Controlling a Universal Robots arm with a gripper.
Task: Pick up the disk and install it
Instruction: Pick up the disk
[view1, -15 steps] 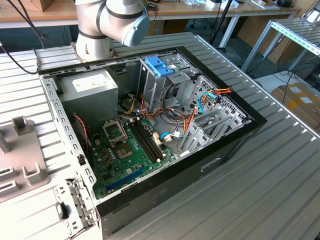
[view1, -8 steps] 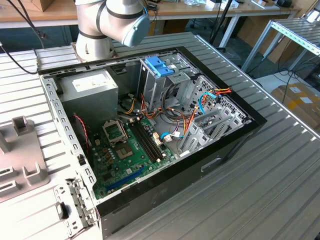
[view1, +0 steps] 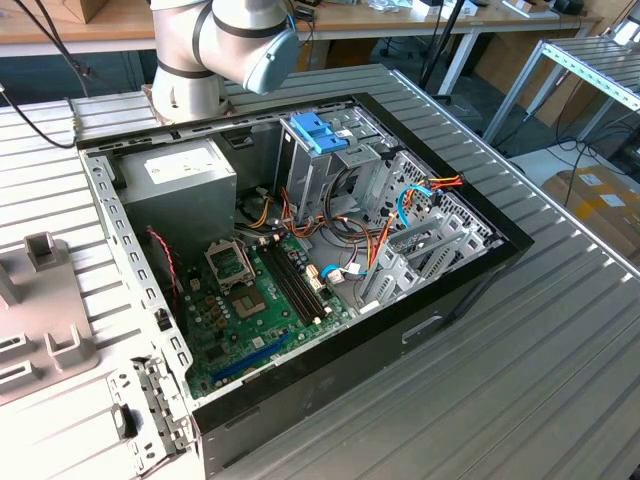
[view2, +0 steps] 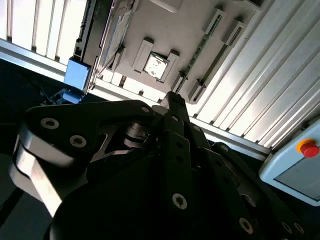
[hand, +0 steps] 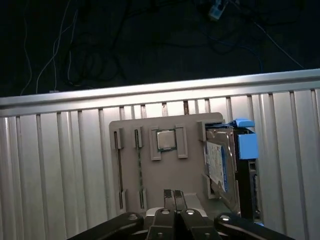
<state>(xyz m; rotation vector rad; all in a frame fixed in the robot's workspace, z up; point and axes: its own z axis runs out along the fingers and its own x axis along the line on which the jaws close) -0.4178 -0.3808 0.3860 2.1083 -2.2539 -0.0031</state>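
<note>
Gripper (hand: 174, 195): fingers pressed together, empty, hovering over the beige fixture tray (hand: 165, 175). Disk (hand: 222, 167): slotted along that tray's side, blue tab out, untouched. I judge this the approach step; pick-up calls for parted fingers centred over the disk.

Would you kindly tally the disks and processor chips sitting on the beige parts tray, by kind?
disk: 1
processor chip: 1
Total on the tray: 2

I count one disk (hand: 220, 167), one processor chip (hand: 166, 139), one grey holder tray (hand: 165, 175), and one open computer case (view1: 330, 372) with one motherboard (view1: 262, 318).
</note>
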